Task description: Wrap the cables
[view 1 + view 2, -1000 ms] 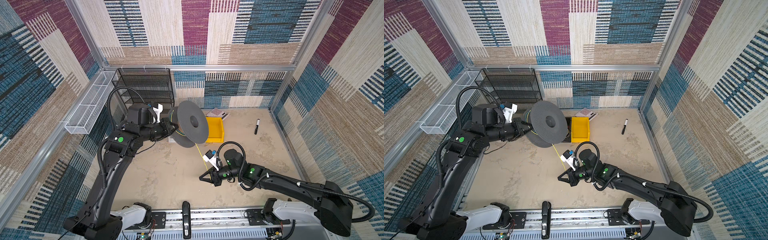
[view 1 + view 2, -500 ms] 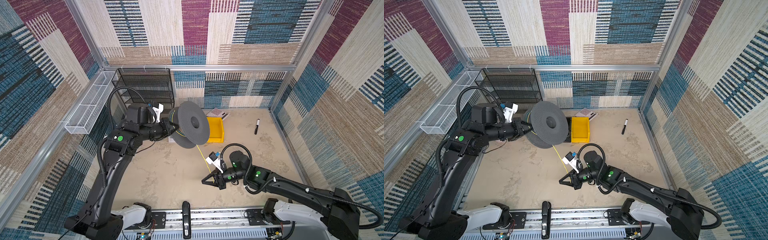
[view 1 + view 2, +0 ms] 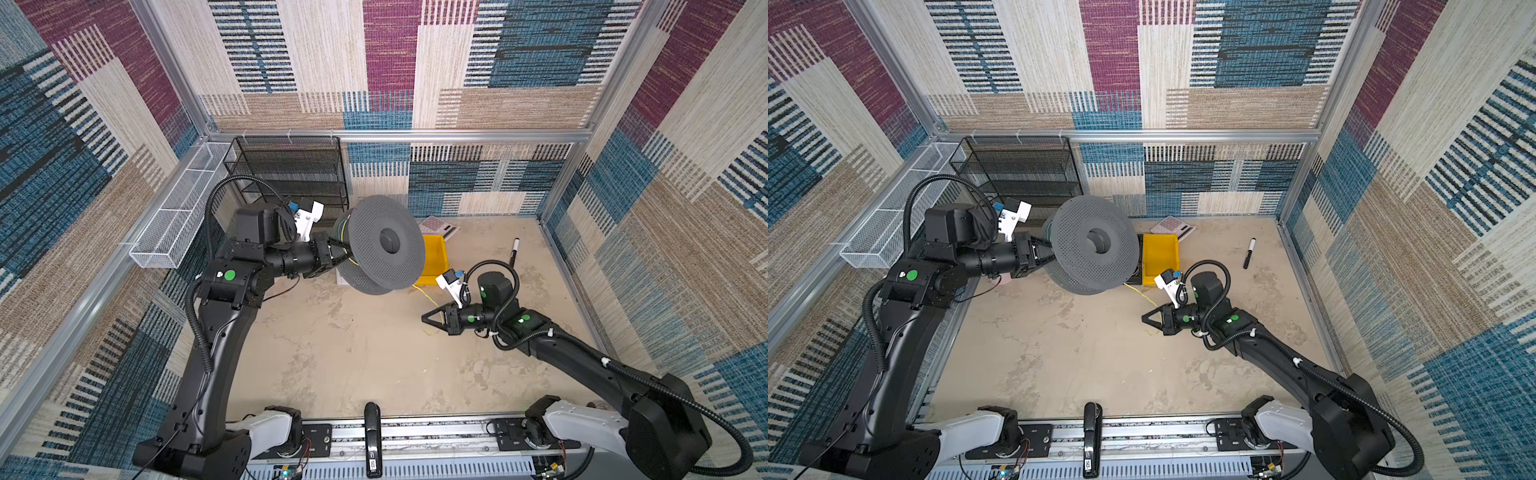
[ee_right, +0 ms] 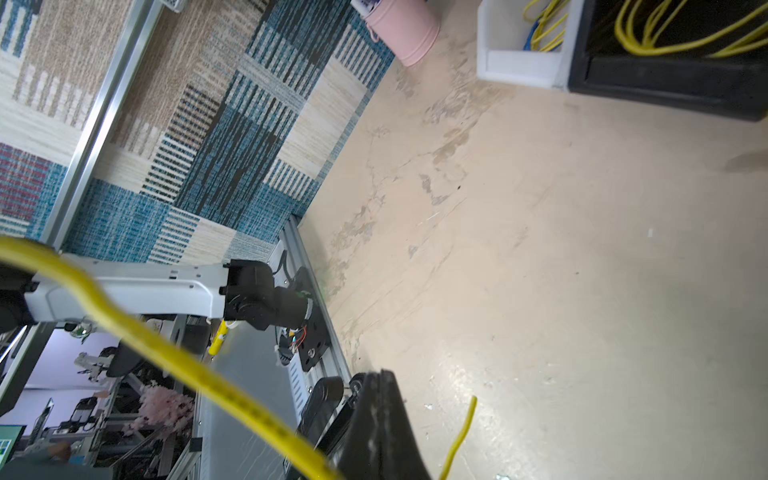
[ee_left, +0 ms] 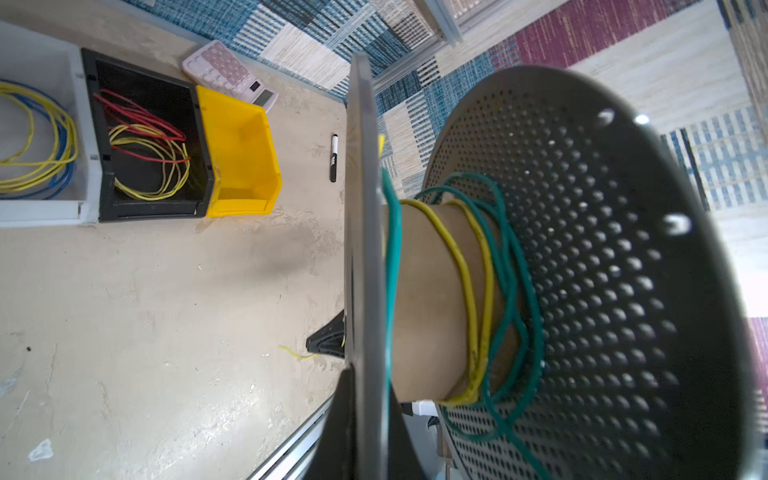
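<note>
In both top views my left gripper [image 3: 337, 254] [image 3: 1045, 249] holds a grey perforated spool [image 3: 386, 245] [image 3: 1096, 245] up above the table by one flange. In the left wrist view its fingers clamp that flange [image 5: 365, 249], and the yellow cable [image 5: 465, 266] lies wound on the cardboard core beside a green wire [image 5: 513, 270]. The cable [image 3: 424, 293] [image 3: 1142, 291] runs down from the spool to my right gripper [image 3: 428, 319] [image 3: 1147, 319], which is shut on it low over the table. A short free end [image 4: 461, 432] sticks out past the right fingers [image 4: 378, 415].
A yellow bin [image 3: 434, 257], a calculator [image 3: 436, 226] and a marker [image 3: 514, 251] lie at the back right. A black bin [image 5: 145, 208] and a white bin [image 5: 41, 208] hold other wire coils. A black mesh rack [image 3: 291, 178] and a white wire basket [image 3: 178, 220] line the back left.
My right gripper has moved back toward the spool and a little right, still shut on the cable. The left arm and spool have stayed nearly still.
</note>
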You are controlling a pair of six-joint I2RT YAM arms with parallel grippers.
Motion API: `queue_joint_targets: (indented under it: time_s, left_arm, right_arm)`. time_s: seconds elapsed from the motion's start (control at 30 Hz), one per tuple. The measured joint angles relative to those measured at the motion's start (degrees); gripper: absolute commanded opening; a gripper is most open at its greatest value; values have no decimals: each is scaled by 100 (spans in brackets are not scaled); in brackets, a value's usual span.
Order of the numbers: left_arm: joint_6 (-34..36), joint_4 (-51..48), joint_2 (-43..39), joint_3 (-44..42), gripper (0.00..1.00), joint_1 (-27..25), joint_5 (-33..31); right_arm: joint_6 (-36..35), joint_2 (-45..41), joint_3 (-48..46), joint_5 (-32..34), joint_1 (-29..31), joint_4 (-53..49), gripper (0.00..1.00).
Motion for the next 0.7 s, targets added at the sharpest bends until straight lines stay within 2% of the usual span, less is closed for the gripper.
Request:
queue_joint_targets:
  time_s: [0.13,0.3,0.5,0.57,0.7]
  left_arm:
    - [815,-157,-498,-603,0,-201,-83]
    - [1652,-433,-970,-1244,0,-780,-623]
    - [2653,-660,-881,-1270,0,-2358,-2107]
    - [2929,-774,-636,-1263,0,-2872,-2911]
    - [3285,-898,-411,-1217,0,-3368,-4284]
  right_arm:
    - [-533,452,804,-136,-468,-942,0]
    - [-1141,763,1738,-120,-804,-2146,0]
    - [-1388,1091,2546,-433,-868,-3099,0]
    - [-1410,1209,2813,-590,-881,-3331,0]
    - [-1453,1252,3064,-973,-883,-3637,0]
